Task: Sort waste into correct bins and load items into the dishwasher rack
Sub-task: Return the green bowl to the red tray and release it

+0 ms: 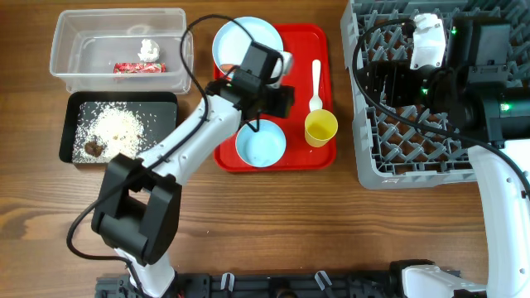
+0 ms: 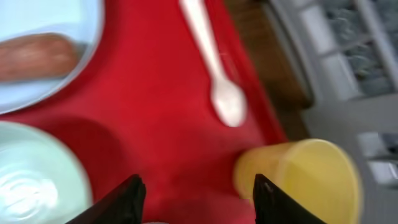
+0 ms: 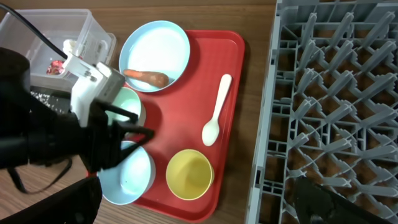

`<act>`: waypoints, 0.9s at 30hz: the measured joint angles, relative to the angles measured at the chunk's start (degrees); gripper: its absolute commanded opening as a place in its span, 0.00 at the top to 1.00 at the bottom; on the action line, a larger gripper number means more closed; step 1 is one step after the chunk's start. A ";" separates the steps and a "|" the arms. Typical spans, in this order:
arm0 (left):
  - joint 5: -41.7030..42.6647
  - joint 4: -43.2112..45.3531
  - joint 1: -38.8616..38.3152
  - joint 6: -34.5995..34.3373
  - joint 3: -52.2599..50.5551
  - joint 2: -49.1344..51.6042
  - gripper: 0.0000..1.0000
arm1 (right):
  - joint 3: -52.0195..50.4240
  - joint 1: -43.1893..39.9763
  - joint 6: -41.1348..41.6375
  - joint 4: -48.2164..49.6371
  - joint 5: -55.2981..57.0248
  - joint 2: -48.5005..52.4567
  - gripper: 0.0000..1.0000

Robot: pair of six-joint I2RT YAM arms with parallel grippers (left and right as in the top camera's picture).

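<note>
My left gripper is open and empty, low over the red tray between a light blue bowl and the yellow cup. The white spoon lies just beyond. The carrot lies on the plate. A second bowl is partly hidden under the left arm. My right gripper is open and empty, high above the left side of the grey rack.
The clear tub at the back left holds the red wrapper and the white tissue. The black tray in front of it holds rice and the dark lump.
</note>
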 measured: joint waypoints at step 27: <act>-1.36 4.70 -6.69 -7.54 0.00 6.08 0.76 | 0.00 0.00 0.00 -1.57 0.00 0.00 0.00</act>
